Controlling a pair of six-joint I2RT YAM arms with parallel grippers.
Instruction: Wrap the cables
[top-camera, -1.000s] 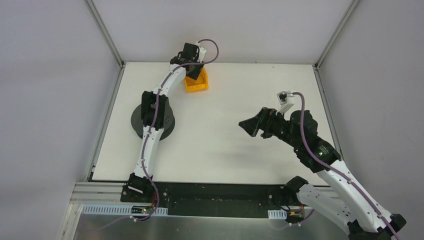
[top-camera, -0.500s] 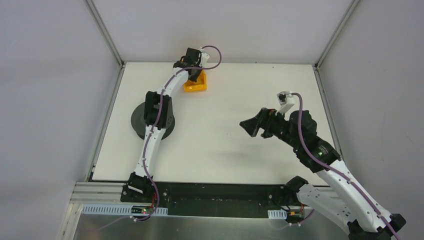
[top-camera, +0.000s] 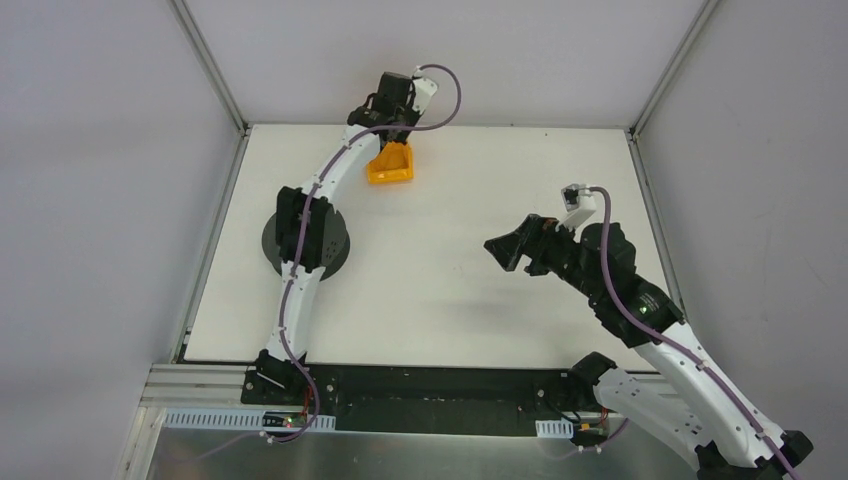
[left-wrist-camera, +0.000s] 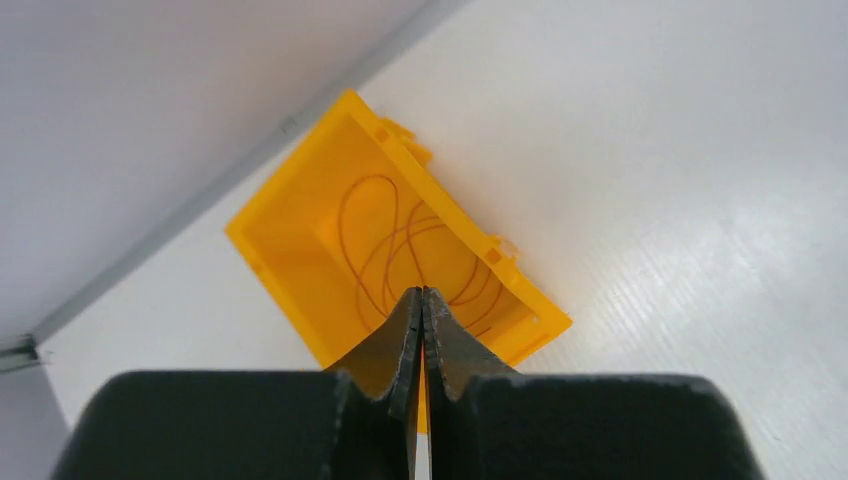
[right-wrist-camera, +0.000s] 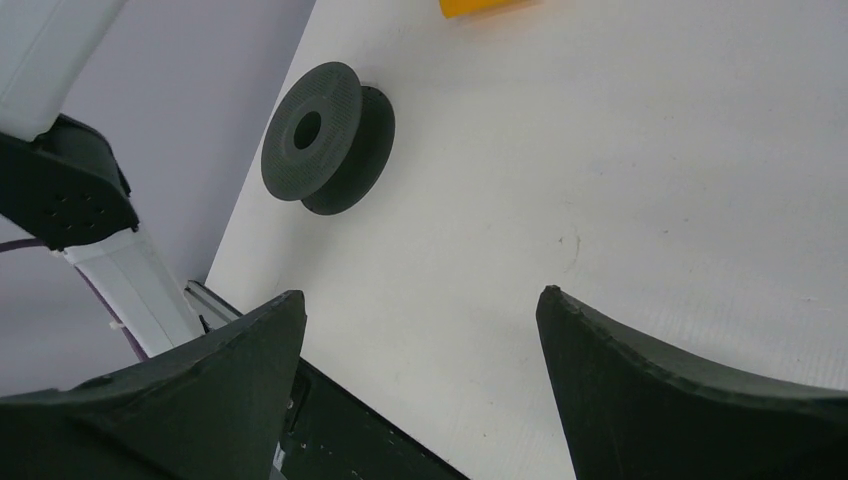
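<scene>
A black spool (top-camera: 335, 255) sits flat on the left side of the white table (top-camera: 450, 310). The left arm reaches across the top of it, so part of it is hidden.

Go along that arm to the far edge of the table. There sits a small yellow bin (top-camera: 391, 168), close to the back wall. The left gripper (left-wrist-camera: 421, 293) hangs right over the open bin, pointing down into it. Its two black fingers are pressed tight together with no gap.

The cables (left-wrist-camera: 400, 245) are inside the yellow bin. They are very thin reddish-brown wires, lying in loose loops on the bottom. The finger tips are up in the air, well above the loops. I cannot tell if a wire is pinched between them.

Over on the right, the right gripper (top-camera: 508, 240) is up in the air above the bare table, well apart from the bin. Its fingers are spread wide and hold nothing. Its own camera looks past them to the spool.
</scene>
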